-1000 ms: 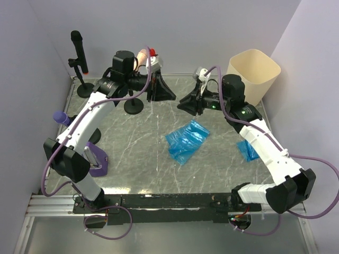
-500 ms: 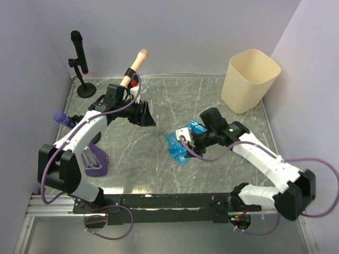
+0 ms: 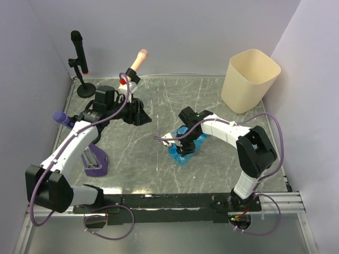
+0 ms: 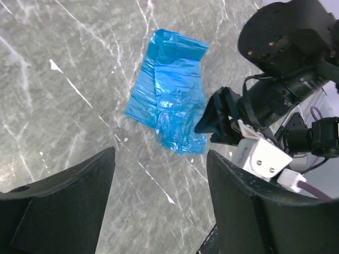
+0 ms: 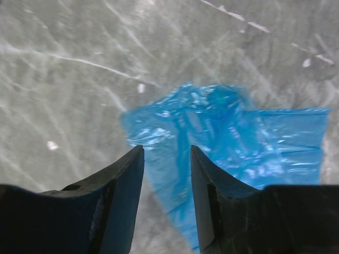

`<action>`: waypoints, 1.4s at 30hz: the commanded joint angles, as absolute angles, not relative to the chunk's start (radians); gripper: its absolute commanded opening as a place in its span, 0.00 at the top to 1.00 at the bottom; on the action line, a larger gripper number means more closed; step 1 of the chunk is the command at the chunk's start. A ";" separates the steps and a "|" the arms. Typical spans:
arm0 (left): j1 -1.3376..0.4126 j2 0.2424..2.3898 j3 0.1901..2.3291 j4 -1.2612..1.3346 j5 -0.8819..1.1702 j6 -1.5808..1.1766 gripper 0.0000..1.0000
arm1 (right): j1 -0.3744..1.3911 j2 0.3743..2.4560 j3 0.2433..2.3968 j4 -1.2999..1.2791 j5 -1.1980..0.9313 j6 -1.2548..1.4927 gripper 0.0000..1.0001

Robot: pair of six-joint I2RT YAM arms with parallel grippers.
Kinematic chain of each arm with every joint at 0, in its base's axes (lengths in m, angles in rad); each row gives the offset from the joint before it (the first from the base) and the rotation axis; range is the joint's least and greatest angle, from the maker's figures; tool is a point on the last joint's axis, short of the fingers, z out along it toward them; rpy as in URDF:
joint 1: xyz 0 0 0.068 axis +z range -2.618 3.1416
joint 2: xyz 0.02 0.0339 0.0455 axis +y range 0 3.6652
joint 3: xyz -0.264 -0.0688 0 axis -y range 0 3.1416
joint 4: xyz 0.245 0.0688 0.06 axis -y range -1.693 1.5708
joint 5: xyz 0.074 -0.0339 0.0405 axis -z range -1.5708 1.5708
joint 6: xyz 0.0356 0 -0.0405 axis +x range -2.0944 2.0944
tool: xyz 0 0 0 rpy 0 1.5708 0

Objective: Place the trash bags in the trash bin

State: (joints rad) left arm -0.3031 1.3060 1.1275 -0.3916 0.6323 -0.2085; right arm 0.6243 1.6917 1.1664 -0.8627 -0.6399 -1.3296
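Note:
A crumpled blue trash bag lies flat in the middle of the grey marble table. My right gripper points down right over it. In the right wrist view its jaws are partly open, with the bag beneath and between the tips. My left gripper hovers to the left of the bag. It stands wide open and empty and looks onto the bag. The cream trash bin stands upright at the back right, well apart from both grippers.
A black microphone on a round-based stand is at the back left. A beige microphone leans behind the left gripper. A purple microphone and a purple holder sit at the left edge. Walls close in the table.
The right arm swung from near the bin down onto the blue bag at the middle. The left gripper opened and drew back from the beige microphone, toward the left.

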 commanded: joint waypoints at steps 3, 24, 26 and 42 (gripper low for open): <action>-0.270 1.269 1.109 -0.365 0.615 -0.236 0.26 | 0.643 1.778 1.261 -0.822 -0.627 -1.410 0.51; -0.241 1.296 1.132 -0.353 0.629 -0.247 0.26 | 0.727 1.853 1.221 -0.781 -0.477 -1.489 0.49; -0.238 1.296 1.129 -0.348 0.629 -0.248 0.26 | 0.727 1.858 1.216 -0.785 -0.472 -1.499 0.55; -0.229 1.307 1.126 -0.342 0.701 -0.177 0.28 | 0.710 1.675 1.251 -0.801 -0.557 -1.338 1.00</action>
State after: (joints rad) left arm -0.2340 1.3220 1.1141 -0.3653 0.6376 -0.2234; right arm 0.7353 1.8282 1.2087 -0.7715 -0.4610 -1.4193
